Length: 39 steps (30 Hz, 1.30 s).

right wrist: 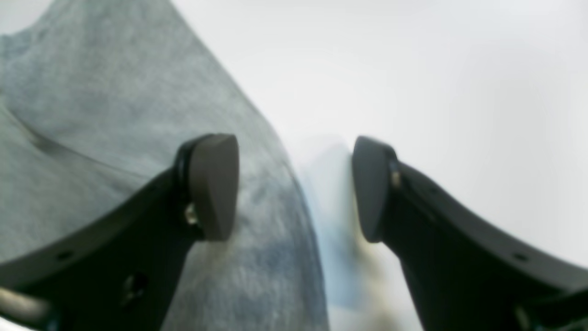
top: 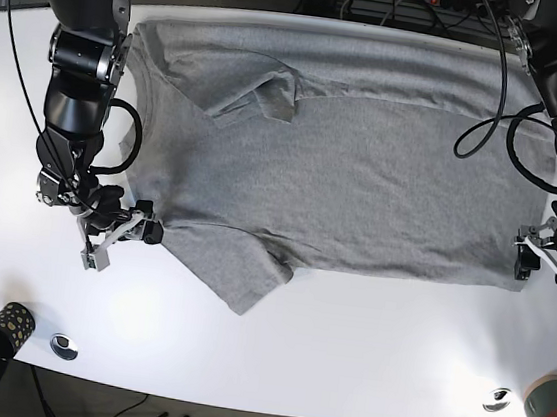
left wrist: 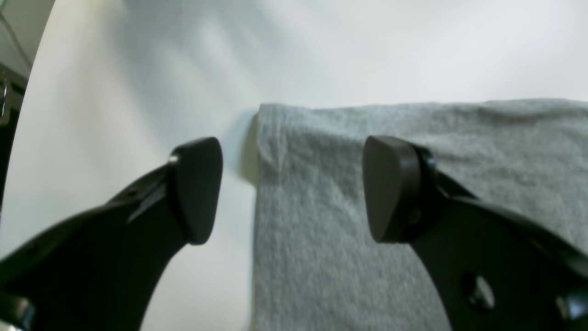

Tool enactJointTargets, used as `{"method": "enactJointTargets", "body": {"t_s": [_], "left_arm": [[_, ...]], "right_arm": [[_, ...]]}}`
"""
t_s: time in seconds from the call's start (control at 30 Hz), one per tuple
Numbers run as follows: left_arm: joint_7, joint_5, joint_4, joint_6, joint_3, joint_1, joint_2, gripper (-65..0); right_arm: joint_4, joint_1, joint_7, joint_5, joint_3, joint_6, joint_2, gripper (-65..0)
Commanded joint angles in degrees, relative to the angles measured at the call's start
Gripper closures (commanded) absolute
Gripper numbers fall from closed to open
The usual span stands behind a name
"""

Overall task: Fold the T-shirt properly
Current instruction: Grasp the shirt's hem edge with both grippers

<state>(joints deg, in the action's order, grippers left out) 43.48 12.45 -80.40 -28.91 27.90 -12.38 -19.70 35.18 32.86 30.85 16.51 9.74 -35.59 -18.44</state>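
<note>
A white bench (top: 342, 362) is seen from the base view with a grey T-shirt (top: 364, 168) spread flat across it, one sleeve folded inward near the far edge. The left gripper (left wrist: 292, 188) is shown by its wrist camera with jaws spread astride the shirt's hem corner. The right gripper (right wrist: 295, 186) is likewise seen with jaws spread, straddling the near sleeve's edge, nothing pinched.

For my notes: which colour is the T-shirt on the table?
The T-shirt is plain heather grey, with no print visible; the base view shows it best.
</note>
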Motion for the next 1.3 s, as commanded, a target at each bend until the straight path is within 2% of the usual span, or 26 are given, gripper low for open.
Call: {"method": "enactJointTargets", "body": {"t_s": [0.0, 0.13, 0.33, 0.43, 0.47, 0.63, 0.7, 0.8, 0.87, 1.07, 1.27], "left_arm": [[-1.33, 0.7, -0.87, 0.11, 0.19, -0.85, -1.18, -44.4], [-1.33, 0.61, -0.43, 0.29, 0.19, -0.85, -1.18, -44.4], [-1.33, 0.61, 6.16, 0.47, 0.1, -3.66, -1.53, -44.4], [-1.77, -1.59, 11.52, 0.47, 0.1, -6.91, -1.61, -44.6], [-2.47, -3.44, 13.37, 0.47, 0.1, -8.23, -1.61, -44.6], [-9.15, -12.58, 26.47, 0.91, 0.19, -15.35, -1.35, -44.6], [-11.88, -13.9, 32.18, 2.4, 0.19, -17.73, -1.35, -44.6], [-16.72, -14.07, 41.68, 4.95, 0.19, -21.24, -1.7, -44.6], [-18.47, -14.07, 46.16, 4.95, 0.19, -22.83, -2.49, -44.6], [-20.93, -14.07, 51.96, 4.95, 0.1, -24.32, -3.28, -44.6], [-20.93, -14.16, 52.49, 4.95, 0.1, -24.32, -3.28, -43.9]], "right_arm": [[0.82, 1.12, -0.65, 0.23, -0.37, -0.23, 0.02, -37.9], [1.0, 0.06, -0.65, -0.03, -0.73, -0.23, 2.04, -37.9], [1.0, 0.06, -0.57, -0.03, -0.73, 0.12, 4.06, -37.9], [1.0, 0.06, -0.83, -0.03, -0.73, 0.21, 4.5, -35.5], [1.0, 0.06, -0.83, -0.03, -0.73, 0.21, 4.59, -32.7], [1.0, 0.06, -0.92, -0.03, -0.73, 0.21, 4.59, -5.1], [1.0, 0.06, -0.92, -0.03, -0.73, -0.05, 4.59, 0.0], [1.0, 0.06, -0.92, -0.03, -0.73, -0.14, 4.59, 0.0], [1.0, 0.06, -0.92, -0.03, -0.73, -0.14, 4.59, 0.0], [1.0, 0.06, -0.92, -0.03, -0.73, -0.14, 4.59, 0.0], [1.0, 0.06, -0.92, 0.23, -0.73, -0.23, 4.59, 0.0]]}}
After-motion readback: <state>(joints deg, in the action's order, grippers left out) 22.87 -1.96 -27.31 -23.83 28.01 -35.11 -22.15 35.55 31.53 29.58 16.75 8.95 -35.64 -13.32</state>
